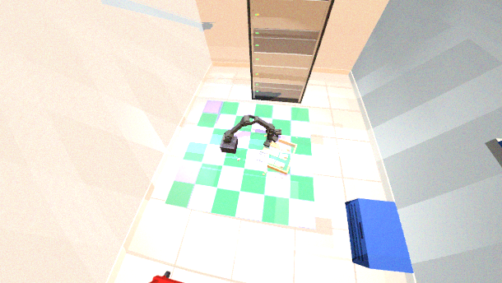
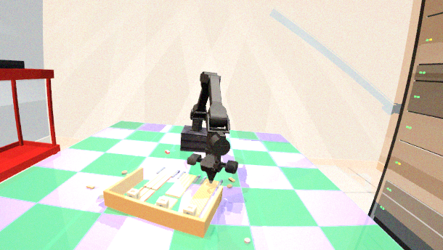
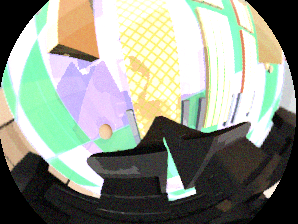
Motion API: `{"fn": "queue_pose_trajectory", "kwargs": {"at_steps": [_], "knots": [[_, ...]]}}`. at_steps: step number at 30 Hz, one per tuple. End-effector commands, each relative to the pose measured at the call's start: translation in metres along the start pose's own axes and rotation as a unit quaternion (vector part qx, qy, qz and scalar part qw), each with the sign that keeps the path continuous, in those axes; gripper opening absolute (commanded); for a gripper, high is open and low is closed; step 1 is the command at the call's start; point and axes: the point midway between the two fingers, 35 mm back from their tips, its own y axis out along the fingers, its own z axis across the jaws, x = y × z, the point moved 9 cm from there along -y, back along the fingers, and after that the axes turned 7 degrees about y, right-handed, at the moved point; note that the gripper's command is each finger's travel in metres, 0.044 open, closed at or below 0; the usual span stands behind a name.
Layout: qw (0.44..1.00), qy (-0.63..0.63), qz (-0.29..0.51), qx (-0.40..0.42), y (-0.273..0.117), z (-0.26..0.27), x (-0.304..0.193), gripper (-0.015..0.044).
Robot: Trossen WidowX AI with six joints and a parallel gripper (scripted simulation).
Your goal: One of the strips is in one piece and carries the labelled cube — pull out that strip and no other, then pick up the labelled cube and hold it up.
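Observation:
My gripper (image 1: pixel 267 144) (image 2: pixel 211 181) (image 3: pixel 158 119) is shut and empty, its tips down over the arm-side end of the yellow strip (image 2: pixel 203 194) (image 3: pixel 150 55). In the wrist view this strip runs unbroken to the top edge. The middle pale-striped strip (image 2: pixel 182 184) (image 3: pixel 216 65) has a gap before its far piece. The red-edged strip (image 2: pixel 158 180) (image 3: pixel 243 60) also shows a gap. Cubes stand at the far ends: one cube (image 2: pixel 189 209) beyond the yellow strip, another cube (image 2: pixel 163 202) in the middle, a third cube (image 2: pixel 133 193) at the left. Their markings are too small to read.
An orange-brown walled tray (image 1: pixel 278 169) (image 2: pixel 156 214) (image 3: pixel 77 22) surrounds the strips, open toward the arm. Thin grey rails (image 3: pixel 132 125) flank the strips. Small pebble-like bits, one a round bit (image 2: pixel 247 240), lie around the tray. A rack (image 1: pixel 284 62) stands at the back.

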Motion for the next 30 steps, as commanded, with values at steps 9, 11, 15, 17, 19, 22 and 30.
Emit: {"fn": "queue_pose_trajectory", "kwargs": {"at_steps": [9, 11, 15, 17, 19, 22, 30], "knots": [[1.0, 0.003, -0.002, -0.001, 0.0017, -0.0003, 0.0005, 0.0], [1.0, 0.003, -0.002, -0.001, 0.0019, -0.0003, 0.0005, 0.0], [1.0, 0.003, -0.002, -0.001, 0.0023, -0.0003, 0.0005, 0.0], [1.0, 0.003, -0.002, -0.001, 0.0025, -0.0003, 0.0005, 0.0], [1.0, 0.003, -0.002, -0.001, 0.0027, -0.0003, 0.0005, 0.0], [1.0, 0.003, -0.002, -0.001, 0.003, -0.0003, 0.0005, 0.0], [1.0, 0.003, -0.002, -0.001, 0.0032, -0.0012, -0.0092, 0.0]]}}
